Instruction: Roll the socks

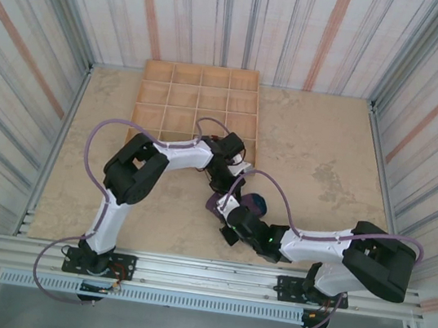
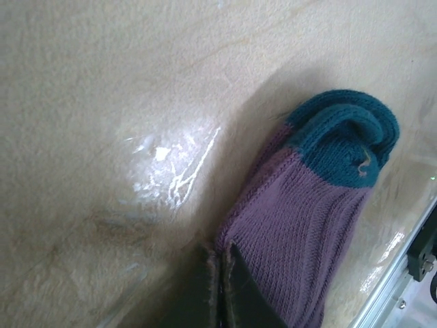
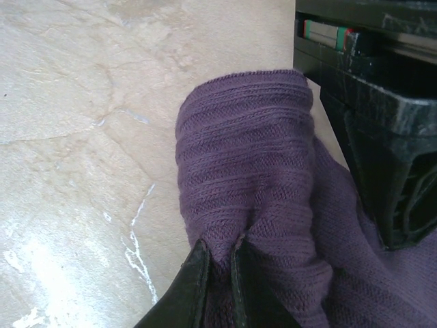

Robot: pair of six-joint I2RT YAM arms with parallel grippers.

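Note:
A purple knit sock (image 2: 300, 219) with a teal toe (image 2: 348, 140) lies on the tan table, between the two arms in the top view (image 1: 252, 203). My left gripper (image 2: 222, 254) is shut, its dark fingers (image 2: 205, 287) pinching the sock's side edge; in the top view it is (image 1: 219, 182). My right gripper (image 3: 220, 247) is shut on a raised fold of the same purple sock (image 3: 246, 157), bunching the ribbed fabric up; in the top view it is (image 1: 225, 208). Both grippers meet close together near the table's middle.
A wooden grid tray (image 1: 198, 108) with several compartments lies at the back, just behind the left arm. The left arm's black body (image 3: 372, 102) stands close to the sock on the right of the right wrist view. The table's metal front rail (image 2: 399, 273) runs near the sock.

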